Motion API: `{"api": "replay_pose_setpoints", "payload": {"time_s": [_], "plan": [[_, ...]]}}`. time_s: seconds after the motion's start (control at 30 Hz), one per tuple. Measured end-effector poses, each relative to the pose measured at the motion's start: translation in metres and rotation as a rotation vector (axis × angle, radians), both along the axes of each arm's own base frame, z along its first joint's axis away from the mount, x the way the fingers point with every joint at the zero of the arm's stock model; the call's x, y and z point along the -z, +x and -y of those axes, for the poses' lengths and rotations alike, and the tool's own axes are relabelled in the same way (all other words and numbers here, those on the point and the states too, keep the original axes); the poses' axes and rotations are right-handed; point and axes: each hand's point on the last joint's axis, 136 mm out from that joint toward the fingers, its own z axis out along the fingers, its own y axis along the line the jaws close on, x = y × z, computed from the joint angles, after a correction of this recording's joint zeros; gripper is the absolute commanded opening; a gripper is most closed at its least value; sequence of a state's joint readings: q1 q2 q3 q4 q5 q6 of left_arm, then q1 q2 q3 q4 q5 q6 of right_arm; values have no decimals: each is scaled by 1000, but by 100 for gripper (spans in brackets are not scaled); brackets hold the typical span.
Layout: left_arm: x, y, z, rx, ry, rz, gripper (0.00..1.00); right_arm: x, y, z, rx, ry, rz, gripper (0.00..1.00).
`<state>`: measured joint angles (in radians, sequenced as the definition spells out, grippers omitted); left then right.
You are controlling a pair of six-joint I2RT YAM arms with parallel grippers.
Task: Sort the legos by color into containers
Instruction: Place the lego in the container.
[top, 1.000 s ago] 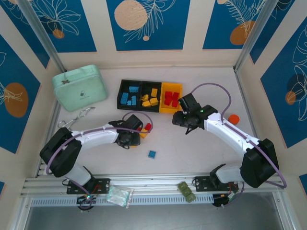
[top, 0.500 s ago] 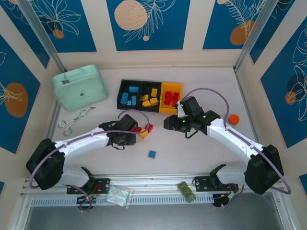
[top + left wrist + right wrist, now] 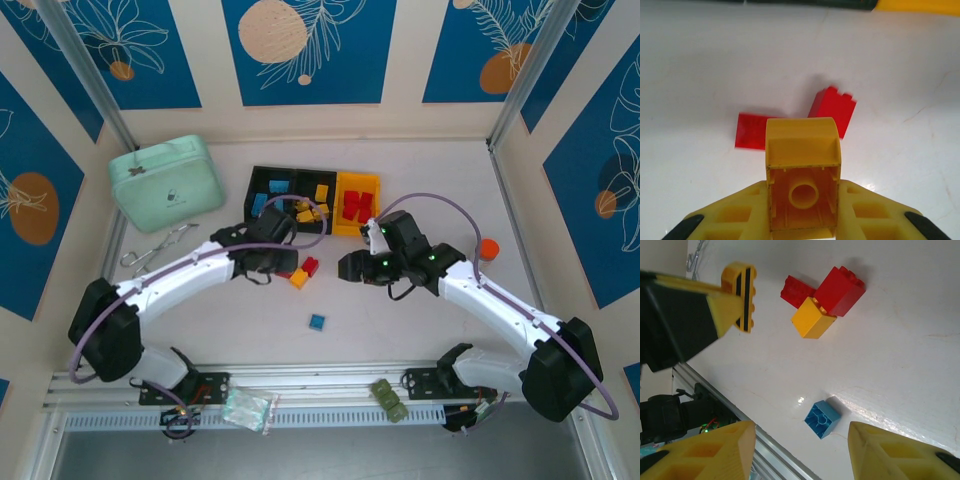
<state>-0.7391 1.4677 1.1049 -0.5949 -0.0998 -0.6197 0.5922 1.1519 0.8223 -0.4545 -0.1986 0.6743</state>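
My left gripper [image 3: 803, 192] is shut on a yellow lego [image 3: 802, 145], held above the table with its hollow underside toward the camera. Below it lie a flat red lego [image 3: 752, 131] and a red block [image 3: 832, 110]. A second yellow lego [image 3: 812, 317] touches those reds. My right gripper [image 3: 802, 450] is open over the table, with a blue lego [image 3: 821, 419] lying ahead between its fingers, apart from them. The containers stand in a row at the back: a black one [image 3: 268, 176] with blue legos, a black one [image 3: 322, 176] with yellow, and a yellow one [image 3: 374, 184] with red.
A mint-green case [image 3: 165, 185] sits back left, with metal tongs [image 3: 155, 248] in front of it. An orange round piece [image 3: 487, 247] lies at the right. An olive toy piece [image 3: 388, 398] and a plastic bag [image 3: 248, 408] rest on the near rail.
My left gripper closed on the yellow lego and rose toward the containers with it. My right gripper swung away from the yellow container, left and nearer, still open.
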Motion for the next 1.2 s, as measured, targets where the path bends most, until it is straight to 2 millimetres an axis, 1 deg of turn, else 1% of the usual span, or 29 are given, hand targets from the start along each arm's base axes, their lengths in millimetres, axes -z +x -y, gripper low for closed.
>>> {"api": "replay_pose_setpoints", "payload": {"time_s": [0.07, 0.2, 0.27, 0.4, 0.47, 0.6, 0.73, 0.93, 1.1, 1.2], "plan": [[-7, 14, 9, 17, 0, 10, 28, -1, 2, 0, 9, 1, 4, 52], [-13, 43, 21, 37, 8, 21, 28, -2, 9, 3, 53, -10, 20, 52], [-16, 58, 27, 44, 11, 23, 29, 0, 14, 8, 89, -29, 27, 56], [-20, 90, 36, 51, 12, 31, 29, 3, 26, 21, 174, -58, 30, 57], [-21, 108, 41, 55, 17, 39, 29, 4, 31, 27, 211, -67, 31, 57], [-19, 142, 50, 53, 24, 48, 29, 4, 36, 32, 247, -76, 33, 57], [-10, 171, 58, 49, 35, 46, 30, 0, 34, 36, 270, -70, 40, 57], [5, 203, 65, 42, 53, 37, 33, 0, 26, 46, 304, -79, 35, 57], [14, 224, 70, 43, 73, 46, 35, -1, 22, 53, 323, -89, 32, 57], [18, 233, 71, 34, 85, 55, 36, -1, 19, 55, 333, -86, 30, 57]]}}
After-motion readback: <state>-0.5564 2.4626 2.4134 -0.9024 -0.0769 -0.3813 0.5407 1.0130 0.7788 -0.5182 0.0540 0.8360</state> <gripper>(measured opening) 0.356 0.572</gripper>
